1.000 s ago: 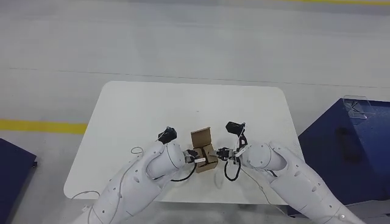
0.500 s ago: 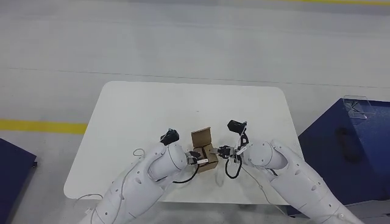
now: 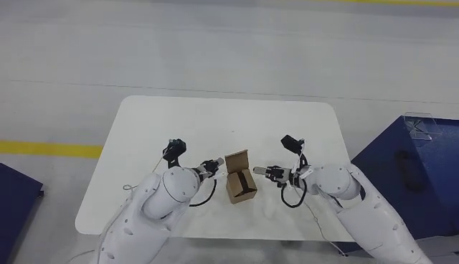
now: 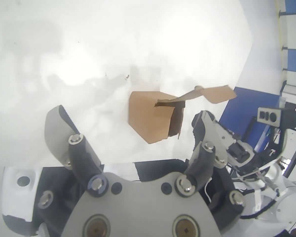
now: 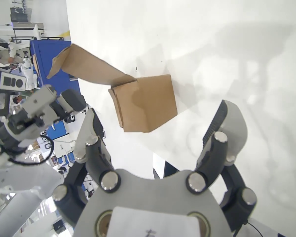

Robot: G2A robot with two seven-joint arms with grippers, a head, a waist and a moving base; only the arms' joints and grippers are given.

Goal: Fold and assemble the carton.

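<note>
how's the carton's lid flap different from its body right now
The flap is one thin panel, raised and free, its tip bent; the body is folded into a box resting on the table. The flap is not tucked in; the body's walls stand, its top open. Both are brown cardboard, joined along one edge; the open left gripper and right gripper touch neither.
</note>
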